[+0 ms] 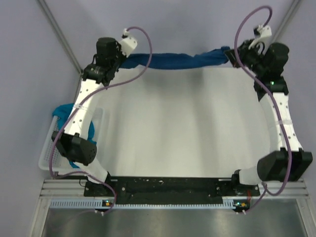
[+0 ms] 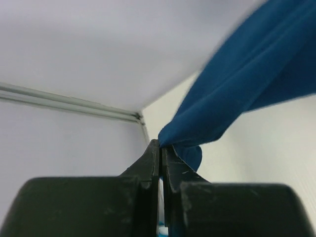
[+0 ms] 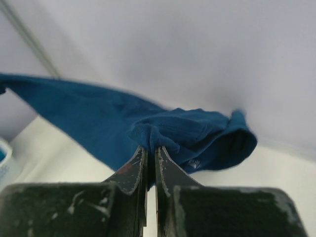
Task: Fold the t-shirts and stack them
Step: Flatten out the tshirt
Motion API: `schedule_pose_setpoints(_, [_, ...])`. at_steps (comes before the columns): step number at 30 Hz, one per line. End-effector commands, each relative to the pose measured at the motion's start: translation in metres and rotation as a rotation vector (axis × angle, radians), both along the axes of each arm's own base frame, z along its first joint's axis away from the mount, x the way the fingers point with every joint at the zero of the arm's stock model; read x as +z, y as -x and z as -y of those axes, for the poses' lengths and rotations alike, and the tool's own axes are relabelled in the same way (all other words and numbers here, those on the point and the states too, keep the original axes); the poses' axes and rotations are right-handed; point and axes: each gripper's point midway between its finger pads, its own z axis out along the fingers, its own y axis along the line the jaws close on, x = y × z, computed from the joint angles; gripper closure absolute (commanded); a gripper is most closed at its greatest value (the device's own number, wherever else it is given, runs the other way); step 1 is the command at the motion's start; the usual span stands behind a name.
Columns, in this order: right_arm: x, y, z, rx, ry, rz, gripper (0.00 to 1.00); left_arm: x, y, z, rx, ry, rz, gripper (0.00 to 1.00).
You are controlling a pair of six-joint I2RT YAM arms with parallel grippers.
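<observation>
A dark blue t-shirt hangs bunched in a long band above the far edge of the table, stretched between both grippers. My left gripper is shut on its left end, and the cloth rises from the tips of that gripper to the upper right. My right gripper is shut on its right end; a folded hem sits pinched at the tips of that gripper. A brighter teal t-shirt lies crumpled in the basket at the left, partly hidden by my left arm.
A white lattice basket stands at the table's left edge under my left arm. The white table surface spreads between the arms. Pale walls and metal frame posts close in the back and sides.
</observation>
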Motion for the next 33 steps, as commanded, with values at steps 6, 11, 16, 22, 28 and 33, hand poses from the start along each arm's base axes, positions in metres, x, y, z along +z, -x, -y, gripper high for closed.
schedule_pose_setpoints(6, [-0.223, 0.097, -0.045, 0.108, 0.076, -0.37, 0.96, -0.21, 0.098, 0.07, -0.364, -0.139, -0.454, 1.0])
schedule_pose_setpoints(11, [-0.284, 0.132, -0.007, -0.189, -0.019, -0.632, 0.65, -0.285, 0.159, 0.045, -0.395, -0.219, -0.772, 0.66])
schedule_pose_setpoints(16, [-0.241, 0.135, 0.03, -0.397, -0.041, -0.431, 0.39, -0.289, 0.183, 0.029, -0.399, -0.254, -0.824, 0.49])
schedule_pose_setpoints(22, [-0.232, 0.11, 0.026, -0.318, 0.136, -0.493, 0.4, -0.282, 0.195, 0.011, -0.4, -0.283, -0.813, 0.54])
schedule_pose_setpoints(28, [-0.266, 0.051, 0.027, -0.263, 0.213, -0.654, 0.62, -0.309, 0.21, 0.005, -0.399, -0.291, -0.863, 0.57])
schedule_pose_setpoints(33, [-0.311, 0.01, 0.034, -0.208, 0.214, -0.774, 0.67, -0.327, 0.199, 0.012, -0.409, -0.274, -0.799, 0.53])
